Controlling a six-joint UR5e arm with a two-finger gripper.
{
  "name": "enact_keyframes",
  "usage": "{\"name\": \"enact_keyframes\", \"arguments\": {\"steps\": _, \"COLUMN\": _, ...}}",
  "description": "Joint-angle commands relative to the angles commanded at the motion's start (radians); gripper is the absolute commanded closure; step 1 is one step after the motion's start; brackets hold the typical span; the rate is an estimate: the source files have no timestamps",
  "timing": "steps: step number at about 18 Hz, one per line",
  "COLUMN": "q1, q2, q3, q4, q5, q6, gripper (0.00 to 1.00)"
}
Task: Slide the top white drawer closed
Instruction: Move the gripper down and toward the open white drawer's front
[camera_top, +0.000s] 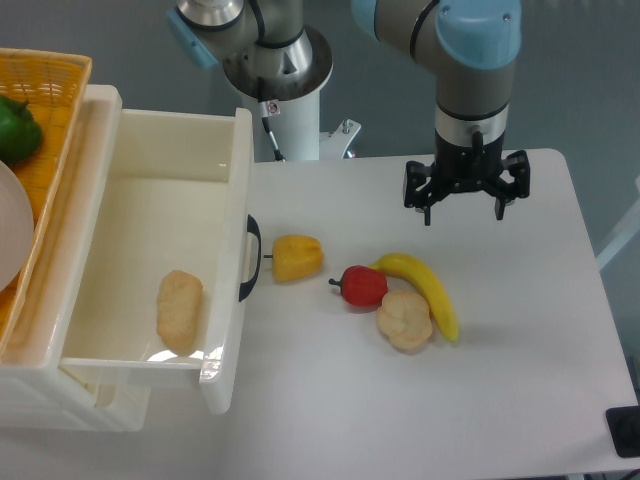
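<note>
The top white drawer (235, 180) stands pulled out to the right of the white cabinet (40, 405), its glossy box wide open. On its front, facing the table, is the black curved handle (250, 258). A pale bread-like piece (180, 310) lies inside the drawer near its front corner. My gripper (464, 212) hangs over the table to the right of the drawer, far from the handle. It is open, points down and holds nothing.
Between drawer and gripper lie a yellow pepper (297, 257), a red pepper (363, 286), a banana (425, 290) and a bread roll (404, 320). An orange wicker basket (45, 75) with a green pepper (18, 130) sits on the cabinet. The robot base (278, 60) stands behind.
</note>
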Motion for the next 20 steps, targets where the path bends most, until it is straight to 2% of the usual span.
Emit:
{"name": "enact_keyframes", "arguments": {"steps": 7, "q1": 0.003, "q2": -0.015, "q3": -0.005, "q4": 0.002, "q5": -0.012, "q6": -0.002, "gripper": 0.0}}
{"name": "enact_keyframes", "arguments": {"steps": 11, "q1": -0.002, "q2": -0.041, "q3": -0.028, "q4": 0.008, "q5": 0.0, "q6": -0.015, "gripper": 0.0}}
{"name": "enact_keyframes", "arguments": {"steps": 16, "q1": -0.009, "q2": -0.043, "q3": -0.055, "q4": 0.015, "q5": 0.0, "q6": -0.024, "gripper": 0.0}}
{"name": "enact_keyframes", "arguments": {"steps": 20, "q1": -0.012, "q2": -0.069, "q3": -0.067, "q4": 0.018, "q5": 0.002, "q6": -0.184, "gripper": 0.0}}
